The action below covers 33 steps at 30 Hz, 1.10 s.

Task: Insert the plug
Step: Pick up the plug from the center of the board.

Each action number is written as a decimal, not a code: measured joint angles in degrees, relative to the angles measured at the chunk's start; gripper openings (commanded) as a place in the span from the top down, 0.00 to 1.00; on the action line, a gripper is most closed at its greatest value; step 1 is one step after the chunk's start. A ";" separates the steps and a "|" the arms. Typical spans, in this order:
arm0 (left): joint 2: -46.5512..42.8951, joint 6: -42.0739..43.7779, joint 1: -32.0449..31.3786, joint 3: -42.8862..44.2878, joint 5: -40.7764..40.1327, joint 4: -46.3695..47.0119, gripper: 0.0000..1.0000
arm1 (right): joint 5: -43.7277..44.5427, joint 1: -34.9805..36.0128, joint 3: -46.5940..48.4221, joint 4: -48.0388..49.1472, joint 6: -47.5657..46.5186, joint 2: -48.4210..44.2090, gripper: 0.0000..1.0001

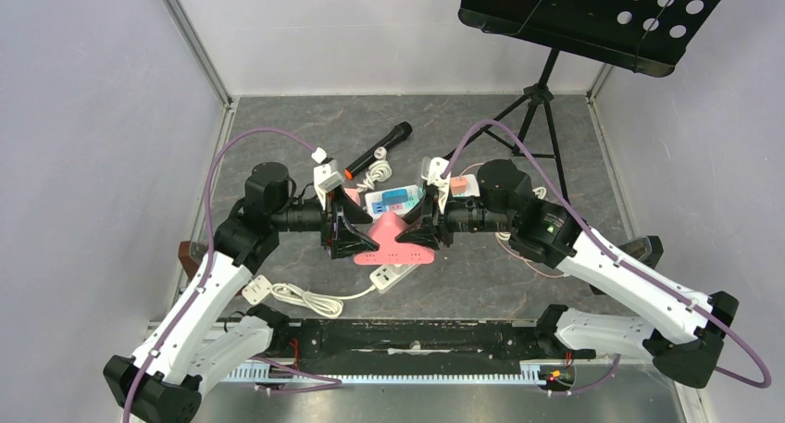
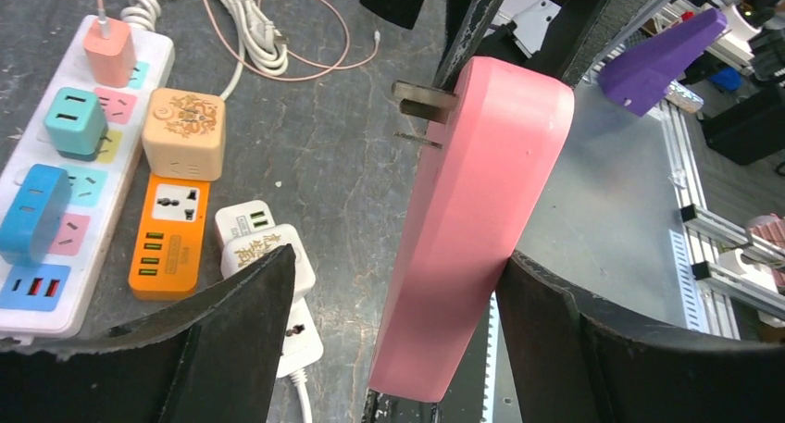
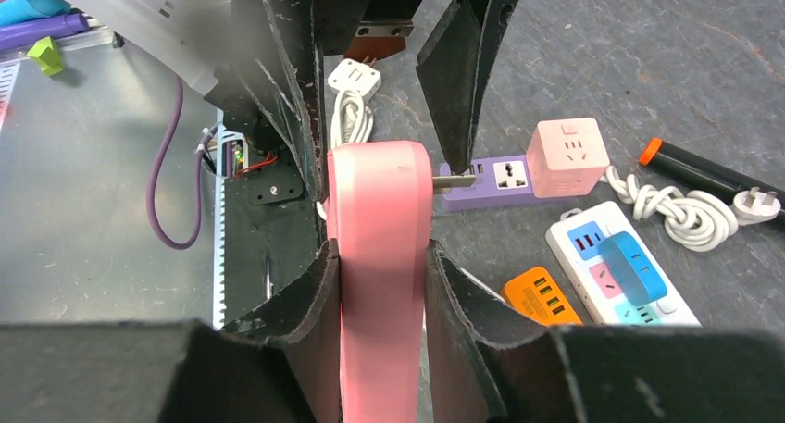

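- Far on my left, a white plug with a looped cord (image 1: 278, 292) lies on the grey table (image 1: 278, 136), close to my left arm.
- My left gripper (image 1: 355, 230) reaches in toward the middle with its jaws apart, straddling one end of the pink plug. In its wrist camera, bare table shows between one finger (image 2: 231, 330) and the plug. The other finger sits right at the plug's side, and I cannot tell if it touches.
- Just behind that gripper, a black torch with an orange end (image 1: 380, 150) lies at a slant on the table.
- The pink plug (image 1: 393, 238) hangs at the centre, off the table, between my two grippers. Its metal prongs (image 2: 421, 104) stick out sideways near one end, bare in the air.
- Under and around the plug are the sockets:
  - a small white socket block (image 1: 393, 275) at the near side;
  - a long white power strip (image 2: 56, 192) carrying coloured adaptors;
  - an orange socket block (image 2: 171, 233) beside it;
  - a purple strip (image 3: 486, 178) with a pink cube (image 3: 566, 156) on it.
- My right gripper (image 3: 381, 247) comes in from the right and is clamped on the pink plug, one finger pressed flat to each side.
- At the far right rear, a black music stand (image 1: 592, 16) rises over the table's back corner.
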 measured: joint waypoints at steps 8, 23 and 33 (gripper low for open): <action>0.55 -0.04 -0.63 0.13 2.10 -0.37 0.25 | -2.56 -0.20 0.94 1.77 0.46 2.49 1.00; 0.61 -4.55 -0.94 -0.24 0.48 2.16 0.98 | 0.68 -0.02 3.98 5.38 5.81 5.60 0.02; -2.29 -36.13 -0.90 -0.50 -28.87 11.78 0.98 | 22.12 0.09 -7.39 24.30 21.05 -3.85 0.02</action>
